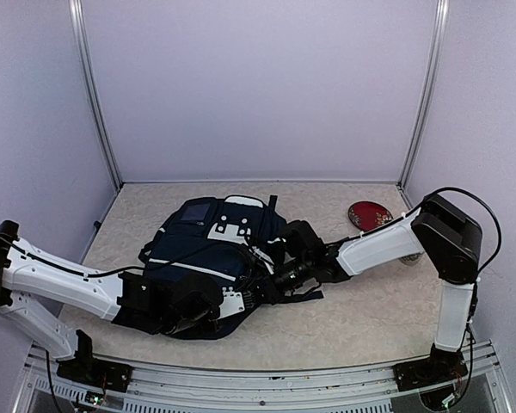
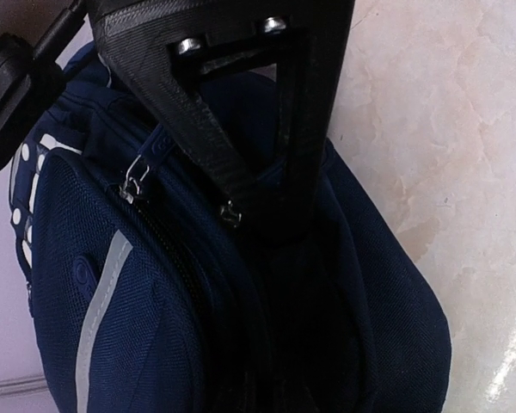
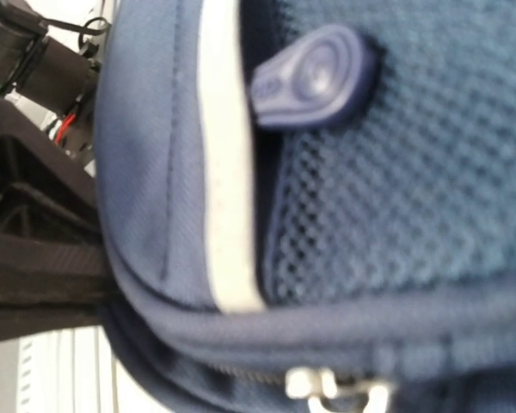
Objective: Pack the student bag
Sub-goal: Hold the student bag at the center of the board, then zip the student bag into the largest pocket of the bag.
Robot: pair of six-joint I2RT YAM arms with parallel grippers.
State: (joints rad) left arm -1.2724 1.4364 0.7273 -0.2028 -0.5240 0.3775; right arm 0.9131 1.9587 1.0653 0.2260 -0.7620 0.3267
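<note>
Bag (image 1: 208, 249): flat at mid worktop (image 1: 361, 318), top end far from the arms.
Left tool (image 2: 271, 219): closed, tips on the zip seam beside a metal pull (image 2: 230, 213).
Right tool (image 1: 279, 277): closed against the bag's right side; whether it has a hold is unclear.
Nearby: red disc (image 1: 370, 214), far right, apart from the bag.

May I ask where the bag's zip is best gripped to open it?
The metal pull: pinch its flat faces, coming from above the bag, since it rests on the fabric and the bag lies flat.
</note>
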